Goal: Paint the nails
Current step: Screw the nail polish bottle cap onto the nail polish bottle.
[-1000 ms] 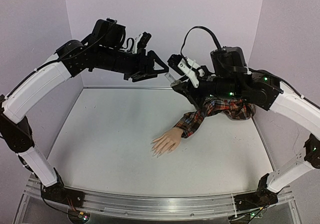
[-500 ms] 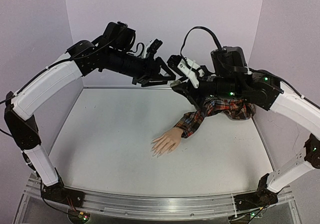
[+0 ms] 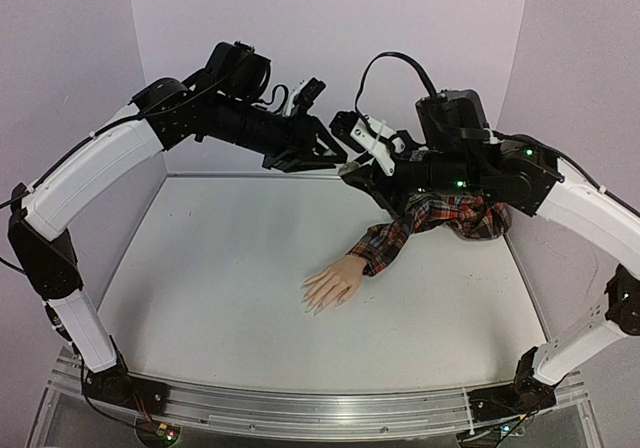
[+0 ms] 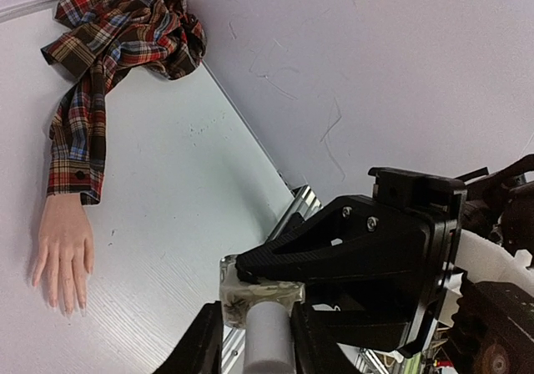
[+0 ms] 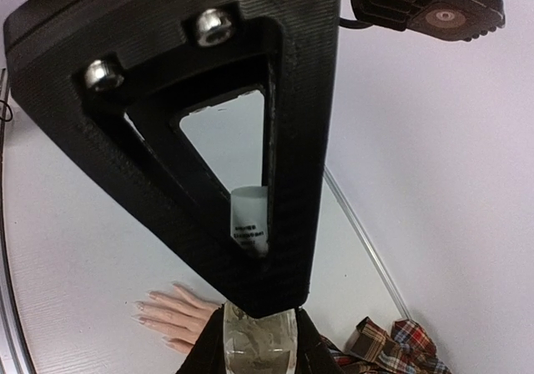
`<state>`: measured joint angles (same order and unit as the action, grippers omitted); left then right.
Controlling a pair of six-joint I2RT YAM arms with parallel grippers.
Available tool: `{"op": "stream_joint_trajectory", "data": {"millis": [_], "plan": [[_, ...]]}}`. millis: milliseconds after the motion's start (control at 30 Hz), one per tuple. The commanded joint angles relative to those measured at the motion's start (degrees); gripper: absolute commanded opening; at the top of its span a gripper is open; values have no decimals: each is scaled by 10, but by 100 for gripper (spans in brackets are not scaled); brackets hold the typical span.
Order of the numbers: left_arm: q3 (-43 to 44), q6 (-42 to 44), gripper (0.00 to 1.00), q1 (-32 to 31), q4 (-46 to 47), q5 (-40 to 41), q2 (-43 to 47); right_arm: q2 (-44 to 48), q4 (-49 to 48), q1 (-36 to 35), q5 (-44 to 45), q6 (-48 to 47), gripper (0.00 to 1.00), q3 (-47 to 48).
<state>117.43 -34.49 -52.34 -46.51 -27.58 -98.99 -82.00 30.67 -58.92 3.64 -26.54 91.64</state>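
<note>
Arms meet in mid-air: left fingers clamped on small white cylindrical cap, right fingers clamped on small clear bottle, cap touching bottle. The tiny pale nails of skin-coloured mannequin hand rest on white tabletop, well below both.

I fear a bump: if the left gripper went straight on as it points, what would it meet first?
Likely the clear bottle: its white cap sits between the left gripper's fingers, and the right gripper holds the bottle just beyond.
</note>
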Motion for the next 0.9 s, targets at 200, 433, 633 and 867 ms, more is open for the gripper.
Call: {"op": "stream_joint_trajectory", "data": {"millis": [200, 433, 633, 867], "plan": [[30, 6, 16, 0, -9, -8, 4, -25, 3, -3, 2, 14, 0, 54], [80, 24, 15, -11, -62, 13, -22, -42, 18, -3, -18, 19, 0, 81], [7, 28, 61, -14, 9, 50, 40, -38, 18, -3, -28, 30, 0, 68], [-91, 29, 82, -14, 121, 93, 117, -18, 5, -3, -43, 48, 0, 46]]}}
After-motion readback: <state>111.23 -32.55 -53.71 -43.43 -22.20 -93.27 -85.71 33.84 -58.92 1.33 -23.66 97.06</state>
